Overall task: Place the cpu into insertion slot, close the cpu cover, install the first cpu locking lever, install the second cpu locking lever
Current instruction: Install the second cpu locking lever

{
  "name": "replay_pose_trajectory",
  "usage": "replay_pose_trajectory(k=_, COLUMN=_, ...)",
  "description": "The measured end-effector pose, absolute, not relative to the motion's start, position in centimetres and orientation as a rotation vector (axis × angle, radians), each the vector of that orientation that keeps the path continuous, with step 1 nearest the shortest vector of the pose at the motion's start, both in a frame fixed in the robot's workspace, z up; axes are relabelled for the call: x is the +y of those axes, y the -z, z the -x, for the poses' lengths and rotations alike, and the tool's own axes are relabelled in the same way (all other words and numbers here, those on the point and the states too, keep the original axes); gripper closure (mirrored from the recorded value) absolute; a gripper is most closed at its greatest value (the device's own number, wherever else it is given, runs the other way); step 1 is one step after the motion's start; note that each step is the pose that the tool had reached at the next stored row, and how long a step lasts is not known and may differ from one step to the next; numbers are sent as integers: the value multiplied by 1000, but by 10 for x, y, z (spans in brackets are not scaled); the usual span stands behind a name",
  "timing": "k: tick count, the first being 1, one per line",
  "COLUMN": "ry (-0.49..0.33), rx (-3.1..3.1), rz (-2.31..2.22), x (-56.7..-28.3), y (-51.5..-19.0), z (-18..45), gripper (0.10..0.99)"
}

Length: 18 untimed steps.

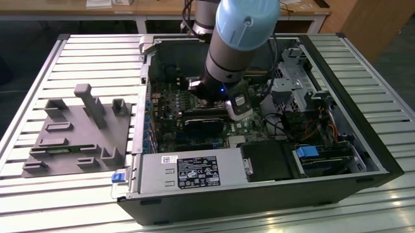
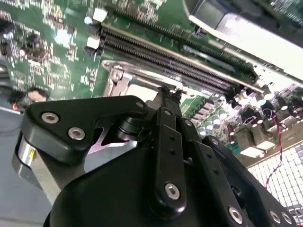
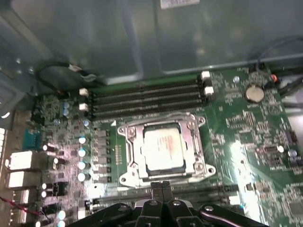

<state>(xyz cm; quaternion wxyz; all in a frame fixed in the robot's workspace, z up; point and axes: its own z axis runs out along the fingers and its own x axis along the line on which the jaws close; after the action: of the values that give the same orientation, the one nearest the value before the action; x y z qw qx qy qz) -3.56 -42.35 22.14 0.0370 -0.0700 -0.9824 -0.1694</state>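
In the first wrist view the cpu [image 3: 163, 146], a silver-grey square chip, lies flat in the insertion slot, which is hidden beneath it. The cpu cover [image 3: 194, 142], a thin silver frame, lies closed around the chip. My gripper [image 3: 162, 190] is shut with nothing visible between its black fingers. Its tips sit just off the cover's edge on the side of the nearer memory slots. In the second wrist view the gripper [image 2: 165, 93] points down at the silver frame [image 2: 124, 78] next to those slots. I cannot make out the locking levers. In the exterior view the arm [image 1: 233, 43] reaches down into the open computer case.
Long black memory slots [image 3: 144, 97] run along the far side of the socket, with more on the near side. A black heatsink block [image 1: 204, 122] lies on the board beside the wrist. The power supply [image 1: 188, 172], drive bay cables [image 1: 311, 126] and case walls hem in the board. A grey fixture plate [image 1: 77, 131] sits outside the case.
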Motion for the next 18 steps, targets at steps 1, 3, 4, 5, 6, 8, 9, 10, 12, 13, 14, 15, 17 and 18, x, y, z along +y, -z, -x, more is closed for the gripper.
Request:
replay_pose_trajectory(k=1, ry=499, rx=-3020, rz=217, x=-423, y=-221, z=36, gripper=984)
replay_pose_trajectory(k=3, ry=456, rx=-3029, rz=220, x=-421, y=-221, z=36, gripper=984)
replay_pose_trajectory(k=4, ry=436, rx=-3033, rz=221, x=-419, y=-221, z=36, gripper=984)
replay_pose_trajectory(k=5, ry=419, rx=-3036, rz=221, x=-416, y=-221, z=36, gripper=984)
replay_pose_trajectory(k=6, ry=402, rx=-3039, rz=222, x=-414, y=-221, z=36, gripper=984)
replay_pose_trajectory(k=8, ry=371, rx=-3045, rz=223, x=-407, y=-221, z=36, gripper=984)
replay_pose_trajectory(k=9, ry=357, rx=-3047, rz=224, x=-404, y=-221, z=36, gripper=984)
replay_pose_trajectory(k=10, ry=345, rx=-3049, rz=224, x=-400, y=-221, z=36, gripper=984)
replay_pose_trajectory(k=12, ry=323, rx=-3052, rz=225, x=-392, y=-221, z=36, gripper=984)
replay_pose_trajectory(k=13, ry=313, rx=-3054, rz=225, x=-388, y=-221, z=36, gripper=984)
replay_pose_trajectory(k=14, ry=302, rx=-3055, rz=226, x=-384, y=-221, z=36, gripper=984)
replay_pose_trajectory(k=15, ry=292, rx=-3057, rz=226, x=-380, y=-221, z=35, gripper=984)
replay_pose_trajectory(k=17, ry=268, rx=-3060, rz=227, x=-373, y=-221, z=35, gripper=984)
replay_pose_trajectory(k=18, ry=256, rx=-3062, rz=227, x=-369, y=-221, z=35, gripper=984)
